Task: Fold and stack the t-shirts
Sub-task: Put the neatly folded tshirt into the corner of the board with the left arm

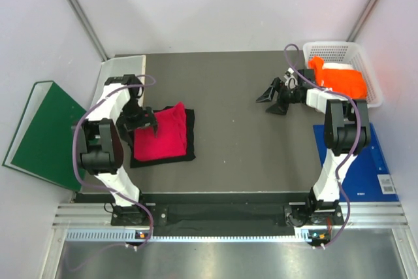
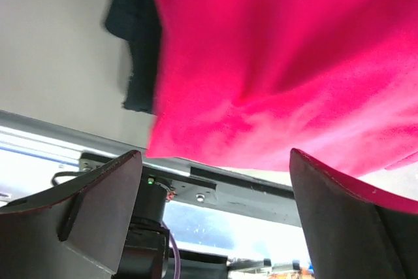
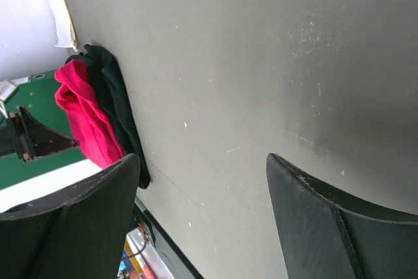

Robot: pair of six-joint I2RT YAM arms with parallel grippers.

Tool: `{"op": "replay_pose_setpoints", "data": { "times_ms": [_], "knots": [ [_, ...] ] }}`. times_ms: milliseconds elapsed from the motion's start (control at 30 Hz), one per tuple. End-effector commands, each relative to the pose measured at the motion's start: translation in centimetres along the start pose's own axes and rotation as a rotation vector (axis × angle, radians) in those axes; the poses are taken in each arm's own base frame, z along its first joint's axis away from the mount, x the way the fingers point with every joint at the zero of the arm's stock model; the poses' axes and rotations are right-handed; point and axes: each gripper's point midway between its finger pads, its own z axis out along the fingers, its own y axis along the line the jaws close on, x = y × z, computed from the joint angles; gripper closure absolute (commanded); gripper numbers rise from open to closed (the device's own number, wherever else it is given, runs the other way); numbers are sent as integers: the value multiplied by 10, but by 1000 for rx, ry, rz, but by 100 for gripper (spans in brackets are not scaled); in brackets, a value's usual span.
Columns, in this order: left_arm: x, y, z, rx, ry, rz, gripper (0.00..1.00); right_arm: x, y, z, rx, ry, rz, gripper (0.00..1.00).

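Orange t-shirt (image 1: 343, 82) sits in basket (image 1: 334, 49) near blue board (image 1: 375, 169).

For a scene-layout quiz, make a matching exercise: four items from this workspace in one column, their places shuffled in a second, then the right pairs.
1. crimson-pink t-shirt
2. orange t-shirt
3. green binder
4. blue board

A. inside the white basket
B. past the table's left edge
C. lying on the black t-shirt
D. past the table's right edge

Pairs: 1-C, 2-A, 3-B, 4-D.
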Motion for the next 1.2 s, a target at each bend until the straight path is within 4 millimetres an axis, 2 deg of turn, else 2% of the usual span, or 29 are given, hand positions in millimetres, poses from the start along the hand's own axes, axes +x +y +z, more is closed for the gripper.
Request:
{"op": "replay_pose_setpoints", "data": {
  "times_ms": [0,33,67,133,167,200,233,267,300,367,400,467,500,533,567,600,633,667,700,733,767,833,1000,1167],
  "knots": [
    [-34,5,-53,11,-260,-54,1,-3,6,-1,-21,-4,-33,22],
    [-40,3,-66,37,-318,-60,1,-3,6,-1,-21,-3,-35,22],
    [-45,0,-89,82,-405,-68,1,-2,5,0,-20,-2,-32,22],
    [-59,-11,-112,168,-527,-69,1,-1,3,0,-17,0,-31,22],
    [-57,-15,-121,216,-569,-61,1,0,2,0,-15,2,-29,22],
    [-53,-30,-126,310,-566,-34,1,1,1,1,-14,4,-25,22],
    [-59,-41,-133,379,-604,-33,1,1,1,1,-15,3,-26,22],
    [-53,-52,-127,440,-575,-18,1,3,1,2,-15,7,-25,22],
    [-44,-72,-128,559,-525,18,1,3,0,2,-13,7,-22,22],
    [-40,-94,-113,636,-459,30,20,4,-1,2,-13,8,-23,22],
    [-29,-112,-109,647,-436,79,33,4,-1,2,-11,8,-22,22],
    [-29,-128,-94,600,-419,117,100,4,-1,1,-13,7,-23,22],
    [-19,-144,-89,568,-406,168,100,4,-1,1,-13,8,-23,22],
    [-24,-152,-93,526,-443,201,100,4,-1,1,-13,7,-23,22],
    [-25,-162,-76,470,-408,226,100,5,0,1,-14,8,-26,22],
    [-10,-176,-68,430,-374,289,100,5,1,0,-14,6,-26,22],
    [-13,-189,-79,426,-395,320,100,5,1,-1,-15,7,-28,22],
    [-15,-196,-57,363,-352,331,100,4,2,-1,-16,6,-32,22],
    [-6,-205,-51,337,-323,362,100,3,3,-3,-15,2,-36,21],
    [-11,-214,-54,331,-335,362,100,2,5,-4,-15,0,-43,21],
    [-10,-220,-36,289,-298,369,100,2,6,-5,-17,-3,-51,21],
    [-10,-228,-19,252,-249,371,100,0,8,-7,-13,-6,-60,21],
    [2,-230,15,180,-146,392,100,-2,10,-8,-10,-7,-72,20],
    [15,-204,43,59,-72,375,100,-4,10,-8,-9,-10,-71,20]
  ]
}}
